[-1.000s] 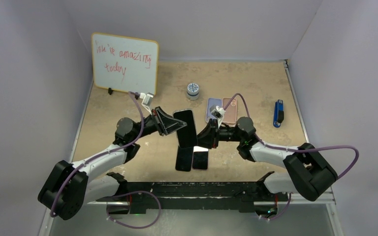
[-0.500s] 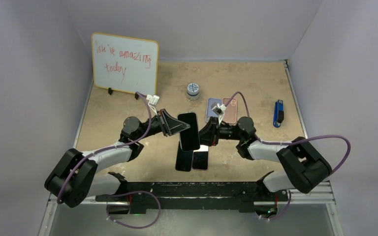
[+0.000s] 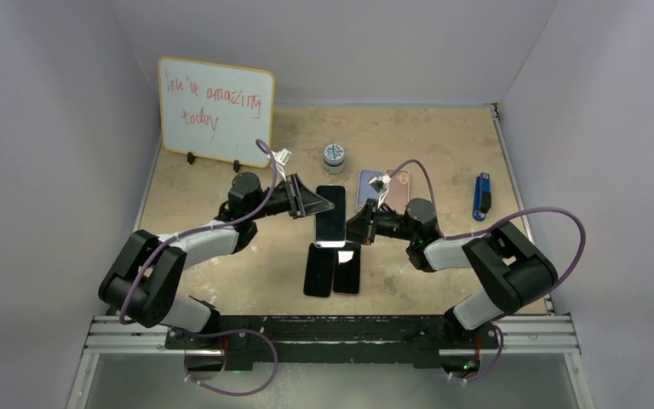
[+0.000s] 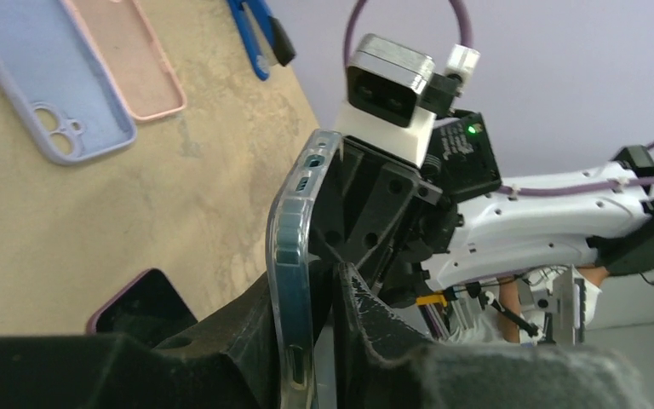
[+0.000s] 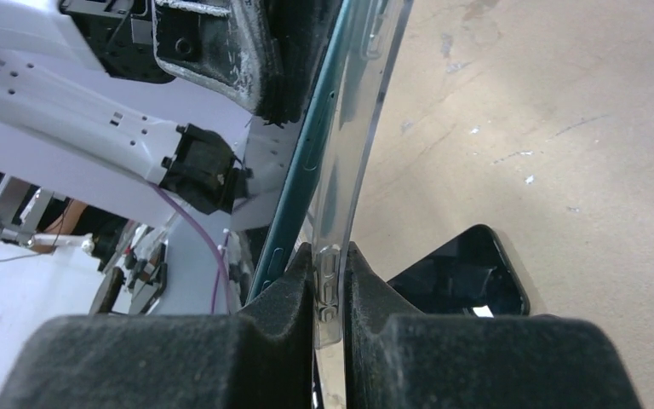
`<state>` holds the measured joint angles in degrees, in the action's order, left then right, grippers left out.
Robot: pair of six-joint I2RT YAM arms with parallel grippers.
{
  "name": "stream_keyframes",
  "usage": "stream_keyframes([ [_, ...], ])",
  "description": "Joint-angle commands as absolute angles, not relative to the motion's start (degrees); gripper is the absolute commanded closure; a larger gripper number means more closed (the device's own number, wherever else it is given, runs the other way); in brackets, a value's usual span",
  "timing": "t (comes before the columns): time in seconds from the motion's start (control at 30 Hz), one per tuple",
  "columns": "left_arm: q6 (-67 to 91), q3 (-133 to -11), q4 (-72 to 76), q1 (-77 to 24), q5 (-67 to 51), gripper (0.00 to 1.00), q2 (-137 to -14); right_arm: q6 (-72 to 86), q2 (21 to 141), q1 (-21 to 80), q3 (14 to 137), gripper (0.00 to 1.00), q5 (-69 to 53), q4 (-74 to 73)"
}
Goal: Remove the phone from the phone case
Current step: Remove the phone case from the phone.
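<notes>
The phone point(image 3: 330, 215), held over the middle of the bench point(image 3: 443, 145), sits partly in its clear phone case point(image 5: 349, 128): the left gripper point(image 3: 313, 203) clamps one long edge, the right gripper point(image 3: 353, 230) pinches the peeling case lip, and separation is unfinished.

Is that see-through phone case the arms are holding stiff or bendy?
Probably bendy: the clear plastic phone case bows away from the dark teal-edged phone above where the right fingers pinch it. Likely light and slippery too, being thin and glossy.
</notes>
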<state>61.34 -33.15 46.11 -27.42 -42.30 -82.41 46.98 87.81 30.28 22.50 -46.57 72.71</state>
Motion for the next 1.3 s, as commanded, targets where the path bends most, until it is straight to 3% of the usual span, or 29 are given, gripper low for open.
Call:
stream_keyframes([
  [0.0,55.7,-35.8,33.9,-26.1,-39.1,0.73,-85.1,47.1,87.8,30.1,27.0,1.0,-42.4,77.7],
  [0.23,49.2,-39.6,23.1,-23.7,-33.1,0.54,-84.9,46.3,89.5,29.8,28.6,1.0,-40.1,71.0],
  [0.63,39.5,-45.4,6.6,-25.3,-16.2,0.36,-76.8,46.1,93.3,29.2,30.5,1.0,-37.8,65.1],
  [0.93,28.8,-51.5,-10.5,-40.9,11.1,0.29,-71.8,48.7,95.4,28.5,31.9,1.0,-37.8,62.4],
  [1.27,16.4,-51.8,-10.3,-60.0,34.4,0.27,-73.4,54.4,98.9,27.3,32.8,1.0,-40.3,63.4],
])
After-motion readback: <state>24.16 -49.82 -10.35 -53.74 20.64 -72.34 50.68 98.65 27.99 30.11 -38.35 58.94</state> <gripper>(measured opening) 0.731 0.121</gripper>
